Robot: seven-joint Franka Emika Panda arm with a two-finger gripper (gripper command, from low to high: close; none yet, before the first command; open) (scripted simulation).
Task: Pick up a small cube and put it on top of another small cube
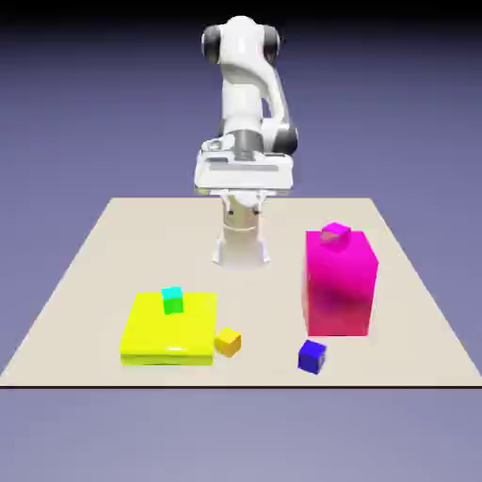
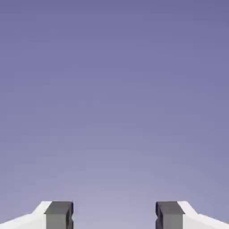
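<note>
Fingers spread apart with nothing between them, small blue cube on desk near front, tiny pink cube atop large magenta block

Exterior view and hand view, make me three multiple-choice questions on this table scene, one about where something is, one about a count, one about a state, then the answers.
1. Where does the tiny magenta-pink cube sit?
A. on the large magenta block
B. on the yellow slab
C. on the bare table

2. How many tiny cubes are in the exterior view?
A. two
B. four
C. six

3. How do the jaws of the gripper stand?
A. shut on the blue cube
B. shut on nothing
C. apart, nothing between them

Answers:
1 A: it rests on the block's top face.
2 B: magenta-pink, teal-green cube on the yellow slab, yellow-orange cube, dark blue cube.
3 C: the hand view shows only backdrop between the fingertips.
</note>
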